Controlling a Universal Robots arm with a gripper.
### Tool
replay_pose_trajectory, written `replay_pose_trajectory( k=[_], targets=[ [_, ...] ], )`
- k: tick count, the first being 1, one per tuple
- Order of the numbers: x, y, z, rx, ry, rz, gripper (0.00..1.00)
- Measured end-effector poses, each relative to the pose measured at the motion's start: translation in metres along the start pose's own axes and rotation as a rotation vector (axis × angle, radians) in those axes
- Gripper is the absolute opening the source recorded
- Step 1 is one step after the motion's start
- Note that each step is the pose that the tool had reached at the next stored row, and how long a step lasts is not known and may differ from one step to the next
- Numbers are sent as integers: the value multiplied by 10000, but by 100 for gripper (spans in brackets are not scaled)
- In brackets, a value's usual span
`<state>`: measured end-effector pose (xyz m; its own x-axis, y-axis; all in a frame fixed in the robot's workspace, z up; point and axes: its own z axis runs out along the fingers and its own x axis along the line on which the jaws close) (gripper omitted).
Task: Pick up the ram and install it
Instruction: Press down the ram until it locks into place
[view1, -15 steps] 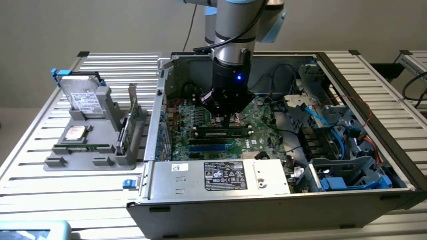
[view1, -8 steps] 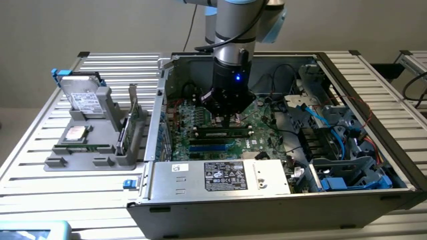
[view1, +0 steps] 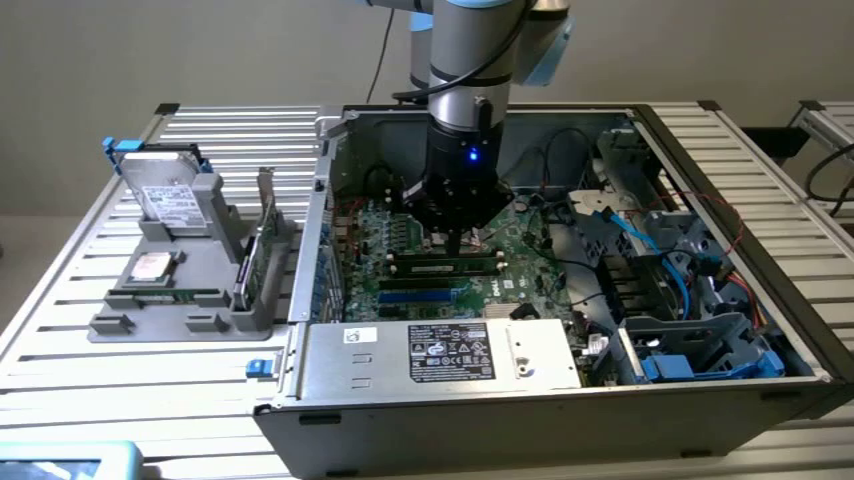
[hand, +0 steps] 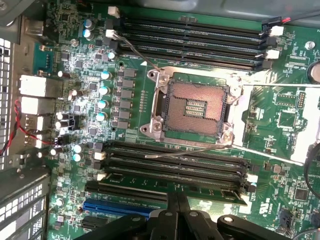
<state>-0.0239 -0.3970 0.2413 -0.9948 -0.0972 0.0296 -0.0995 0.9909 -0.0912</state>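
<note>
ram (view1: 447, 267): a narrow green stick lying along a black motherboard slot, directly beneath the pincer tips; in the wrist view its green edge (hand: 212, 192) is showing just ahead of the pincer.
pincer (view1: 459, 240): pointing straight down into the open computer case, fingers drawn together, tips sitting right at the top edge of the ram; whether they are actually touching it is not clear. In the wrist view its dark fingers (hand: 176, 212) are meeting in a narrow wedge.
memory slots (hand: 175, 167): long black rows running just beyond the pincer, parallel to the ram.
blue slot (view1: 424, 295): lying one step nearer the camera than the pincer, in the exterior view.
CPU socket (hand: 196, 107): square metal frame sitting farther out past the slots.
power supply (view1: 441, 353): grey box with a label, lying in front of the pincer along the case's near edge.
computer case (view1: 334, 180): surrounding the pincer on all sides, resting on the slatted counter (view1: 80, 300).
grey holder (view1: 187, 290): standing well off to the exterior view's left of the pincer, carrying a hard drive (view1: 167, 195) and an upright green card (view1: 271, 240).
</note>
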Motion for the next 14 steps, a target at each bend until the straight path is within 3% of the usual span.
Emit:
replay_pose_trajectory(
  k=[8,14],
  targets=[
    [0,0,0,-9,-13,781,11],
    [0,0,0,3,-18,820,11]
  ],
)
